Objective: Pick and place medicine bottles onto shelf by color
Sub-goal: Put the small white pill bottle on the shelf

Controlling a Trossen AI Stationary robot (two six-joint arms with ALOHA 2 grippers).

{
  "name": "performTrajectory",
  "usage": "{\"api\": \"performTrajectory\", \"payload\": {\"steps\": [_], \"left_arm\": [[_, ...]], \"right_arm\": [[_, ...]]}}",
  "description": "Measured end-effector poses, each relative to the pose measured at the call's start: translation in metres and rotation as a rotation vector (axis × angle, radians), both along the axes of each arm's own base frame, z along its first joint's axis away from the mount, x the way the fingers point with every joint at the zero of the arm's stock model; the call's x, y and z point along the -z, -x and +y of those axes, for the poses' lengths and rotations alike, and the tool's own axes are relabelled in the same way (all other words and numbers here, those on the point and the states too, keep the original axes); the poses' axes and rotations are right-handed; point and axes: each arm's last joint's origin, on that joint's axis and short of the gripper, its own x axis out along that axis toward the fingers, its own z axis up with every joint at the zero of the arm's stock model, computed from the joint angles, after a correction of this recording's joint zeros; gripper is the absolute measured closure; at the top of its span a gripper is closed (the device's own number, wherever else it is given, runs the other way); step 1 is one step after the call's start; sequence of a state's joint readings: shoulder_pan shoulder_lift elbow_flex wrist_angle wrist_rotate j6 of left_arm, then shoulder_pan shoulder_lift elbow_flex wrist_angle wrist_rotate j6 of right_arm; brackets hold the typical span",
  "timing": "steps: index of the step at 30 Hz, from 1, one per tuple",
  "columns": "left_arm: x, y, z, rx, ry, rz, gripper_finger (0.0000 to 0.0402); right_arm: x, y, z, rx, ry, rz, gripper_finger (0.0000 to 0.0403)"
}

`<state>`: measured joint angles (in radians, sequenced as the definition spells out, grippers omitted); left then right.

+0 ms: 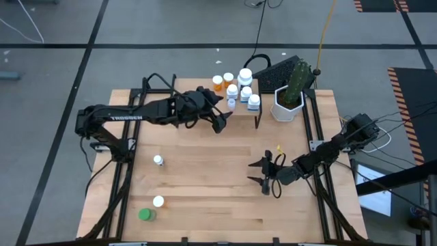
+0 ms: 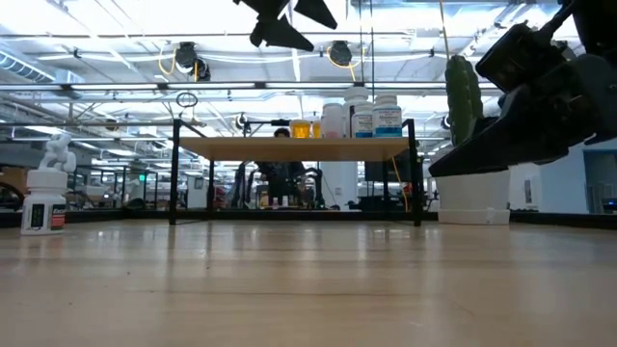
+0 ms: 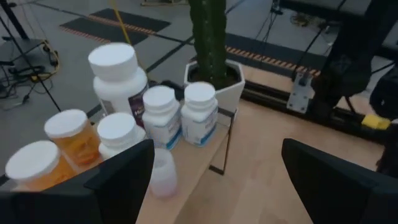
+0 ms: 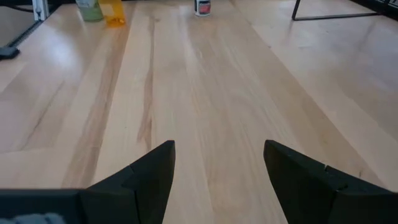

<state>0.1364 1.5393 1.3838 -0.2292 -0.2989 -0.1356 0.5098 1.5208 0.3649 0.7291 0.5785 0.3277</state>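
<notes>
The shelf (image 1: 205,109) stands at the table's far middle on thin black legs. On its right end stand several medicine bottles: two orange (image 3: 71,132) and white ones (image 3: 160,115), plus a tiny pale one (image 3: 163,175). On the table lie a small white bottle (image 1: 158,160), an orange one (image 1: 158,201) and a green one (image 1: 145,214). My left gripper (image 1: 222,121) hovers open above the shelf, just short of the bottles, with nothing between its fingers. My right gripper (image 1: 258,172) stands open and low over the table's right middle.
A white hexagonal pot with a cactus (image 1: 289,96) stands right of the shelf, and a black bag-like thing lies behind it. Bare tabletop (image 4: 205,93) stretches between my right gripper and the three loose bottles at the near left.
</notes>
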Motion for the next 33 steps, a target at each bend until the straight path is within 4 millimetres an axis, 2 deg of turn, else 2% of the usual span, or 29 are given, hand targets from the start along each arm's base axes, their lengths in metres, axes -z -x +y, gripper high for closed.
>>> {"api": "performTrajectory", "payload": {"steps": [3, 6, 13, 18, 24, 28, 33], "left_arm": [[0.003, -0.002, 0.000, -0.038, 0.013, 0.003, 0.0046], [0.008, 0.000, -0.011, -0.189, 0.016, 0.023, 0.0046], [0.019, 0.021, -0.081, -0.264, -0.062, 0.182, 0.0046], [0.032, 0.047, -0.131, -0.285, -0.091, 0.263, 0.0046], [0.060, 0.086, -0.176, -0.302, 0.003, 0.285, 0.0046], [0.086, 0.112, -0.189, -0.350, 0.134, 0.359, 0.0046], [0.117, 0.141, -0.185, -0.523, 0.236, 0.515, 0.0046]], "right_arm": [[0.002, 0.002, 0.001, -0.005, -0.004, 0.018, 0.0161], [0.005, 0.005, 0.003, -0.016, 0.006, 0.052, 0.0161], [0.004, 0.006, 0.007, -0.022, -0.029, 0.035, 0.0161], [-0.004, 0.002, 0.013, -0.114, -0.116, -0.019, 0.0161], [-0.025, -0.022, 0.032, -0.185, -0.130, -0.070, 0.0161], [-0.029, -0.044, 0.048, -0.204, -0.131, -0.083, 0.0161], [-0.013, -0.062, 0.058, -0.194, -0.116, -0.040, 0.0161]]}}
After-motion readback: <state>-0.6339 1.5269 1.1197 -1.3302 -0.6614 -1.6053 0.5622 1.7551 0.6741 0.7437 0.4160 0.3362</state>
